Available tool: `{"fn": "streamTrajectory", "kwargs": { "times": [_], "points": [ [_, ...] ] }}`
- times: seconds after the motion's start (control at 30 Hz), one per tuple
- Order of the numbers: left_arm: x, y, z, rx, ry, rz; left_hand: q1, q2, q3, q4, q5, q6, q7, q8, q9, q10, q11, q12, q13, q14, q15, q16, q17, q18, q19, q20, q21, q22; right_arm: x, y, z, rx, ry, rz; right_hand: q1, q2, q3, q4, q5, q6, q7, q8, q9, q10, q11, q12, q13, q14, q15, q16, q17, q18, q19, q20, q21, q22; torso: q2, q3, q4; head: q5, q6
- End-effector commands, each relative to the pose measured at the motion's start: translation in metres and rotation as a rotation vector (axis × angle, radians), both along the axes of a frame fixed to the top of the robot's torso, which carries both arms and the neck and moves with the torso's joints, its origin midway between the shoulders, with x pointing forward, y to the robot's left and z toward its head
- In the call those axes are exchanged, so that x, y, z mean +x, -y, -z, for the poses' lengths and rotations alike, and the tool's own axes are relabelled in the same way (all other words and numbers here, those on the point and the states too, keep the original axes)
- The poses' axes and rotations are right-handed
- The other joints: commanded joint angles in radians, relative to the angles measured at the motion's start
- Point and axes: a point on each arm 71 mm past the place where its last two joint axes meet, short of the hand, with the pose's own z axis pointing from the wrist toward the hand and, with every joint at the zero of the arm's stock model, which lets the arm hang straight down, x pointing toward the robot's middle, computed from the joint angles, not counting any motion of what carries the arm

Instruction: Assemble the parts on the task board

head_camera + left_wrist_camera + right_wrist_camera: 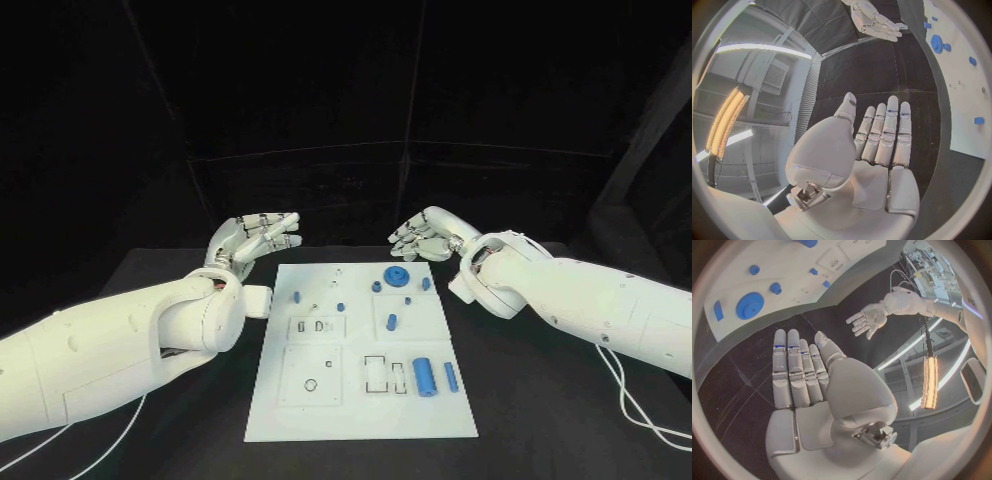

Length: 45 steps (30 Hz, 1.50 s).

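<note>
The white task board (361, 400) lies in the middle of the black table. Small blue parts sit on it: a round gear (395, 275) near its far edge, a thick cylinder (426, 376) and a thin pin (450, 375) near the right front, several small pegs further back. My left hand (260, 237) hovers beyond the board's far left corner, fingers straight and apart, holding nothing. My right hand (427, 235) hovers past the far right corner, also empty with fingers extended. The gear (749, 305) and the flat right hand (801, 375) show in the right wrist view; the left hand (879, 137) is flat too.
Black table (534, 400) surrounds the board on all sides. A white cable (635, 405) trails over the table at the right, another cable (101, 452) at the left front. Board recesses (312, 385) lie near the front left.
</note>
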Motion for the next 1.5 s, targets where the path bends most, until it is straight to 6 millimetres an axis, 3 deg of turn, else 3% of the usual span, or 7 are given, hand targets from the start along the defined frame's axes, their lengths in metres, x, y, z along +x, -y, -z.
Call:
{"fn": "streamTrajectory", "kwargs": {
  "times": [0.03,0.1,0.33,0.47,0.77,1.13,1.5],
  "points": [
    [-0.007,0.005,-0.007,0.0,0.044,0.049,0.011,-0.001,0.001,-0.01,-0.002,0.008,0.0,-0.006,-0.003,0.008,0.0,-0.008,-0.003,0.008,0.001,-0.007,0.002,0.016,0.01,0.0,-0.004,-0.003,0.001,-0.007,-0.002,-0.231,0.057,-0.035,0.009,-0.027,0.014,-0.025,0.013,0.056,-0.014,-0.002,0.001,0.082,-0.029,-0.02,0.002,0.176,-0.052,0.1,0.069,0.009,0.129,-0.062,0.135,0.067,0.024,-0.0031,0.0105,-0.007,0.007],
    [-0.012,0.008,-0.009,-0.005,0.049,0.067,0.012,0.0,0.002,-0.012,-0.002,0.009,0.0,-0.008,-0.004,0.009,0.0,-0.011,-0.004,0.008,0.001,-0.01,0.002,0.016,0.012,0.0,-0.006,-0.004,0.004,-0.011,-0.004,-0.293,0.072,-0.041,-0.008,-0.034,0.016,-0.023,0.002,0.052,-0.014,-0.013,-0.001,0.082,-0.035,-0.035,0.0,0.211,-0.058,0.154,0.108,0.008,0.144,-0.071,0.179,0.092,0.035,-0.0031,0.0167,-0.011,0.012],
    [-0.021,0.016,-0.013,-0.02,0.049,0.108,0.013,0.0,0.002,-0.014,-0.002,0.009,0.001,-0.013,-0.007,0.008,0.001,-0.018,-0.007,0.008,0.001,-0.016,0.002,0.015,0.018,-0.001,-0.008,-0.007,0.009,-0.019,-0.01,-0.428,0.099,-0.049,-0.046,-0.044,0.02,-0.017,-0.01,0.03,-0.014,-0.032,0.0,0.025,-0.026,-0.045,-0.001,0.228,-0.054,0.308,0.216,0.007,0.165,-0.078,0.267,0.145,0.062,-0.0039,0.0298,-0.024,0.02],
    [-0.025,0.019,-0.014,-0.029,0.046,0.127,0.014,-0.002,0.003,-0.019,-0.002,0.009,0.003,-0.02,-0.011,0.006,0.003,-0.027,-0.009,0.01,0.002,-0.022,0.004,0.015,0.027,-0.001,-0.01,-0.009,0.01,-0.023,-0.013,-0.475,0.108,-0.058,-0.056,-0.049,0.025,-0.015,-0.015,0.02,-0.016,-0.031,0.0,0.0,-0.023,-0.039,0.002,0.219,-0.052,0.42,0.295,0.009,0.171,-0.078,0.329,0.182,0.077,-0.0047,0.0311,-0.027,0.024],
    [-0.032,0.027,-0.018,-0.046,0.04,0.161,0.016,-0.003,0.005,-0.022,-0.002,0.009,0.005,-0.025,-0.013,0.005,0.004,-0.034,-0.01,0.012,0.002,-0.028,0.005,0.015,0.035,-0.002,-0.012,-0.011,0.009,-0.032,-0.015,-0.56,0.098,-0.091,-0.057,-0.053,0.047,-0.017,-0.014,-0.001,-0.023,-0.031,0.0,-0.02,-0.023,-0.037,0.002,0.214,-0.048,0.713,0.583,0.009,0.142,-0.071,0.442,0.254,0.102,-0.0048,0.0304,-0.034,0.033],
    [-0.035,0.029,-0.02,-0.053,0.038,0.177,0.017,-0.003,0.006,-0.024,-0.002,0.009,0.006,-0.027,-0.013,0.005,0.005,-0.036,-0.01,0.012,0.002,-0.03,0.005,0.015,0.037,-0.002,-0.013,-0.012,0.01,-0.037,-0.013,-0.595,0.082,-0.108,-0.058,-0.06,0.059,-0.015,-0.014,-0.007,-0.023,-0.031,0.0,-0.032,-0.022,-0.036,0.002,0.207,-0.045,0.814,0.687,0.01,0.118,-0.066,0.498,0.291,0.121,-0.0037,0.0363,-0.037,0.038],
    [-0.034,0.029,-0.021,-0.054,0.035,0.181,0.017,-0.002,0.007,-0.025,-0.002,0.009,0.007,-0.028,-0.013,0.005,0.005,-0.037,-0.01,0.012,0.002,-0.031,0.005,0.015,0.038,-0.002,-0.013,-0.013,0.011,-0.042,-0.011,-0.604,0.072,-0.127,-0.055,-0.051,0.079,-0.014,-0.012,0.001,-0.021,-0.028,0.001,-0.021,-0.022,-0.029,0.003,0.211,-0.045,0.89,0.766,0.001,0.128,-0.063,0.583,0.383,0.128,-0.0023,0.0376,-0.036,0.033]
  ]
}}
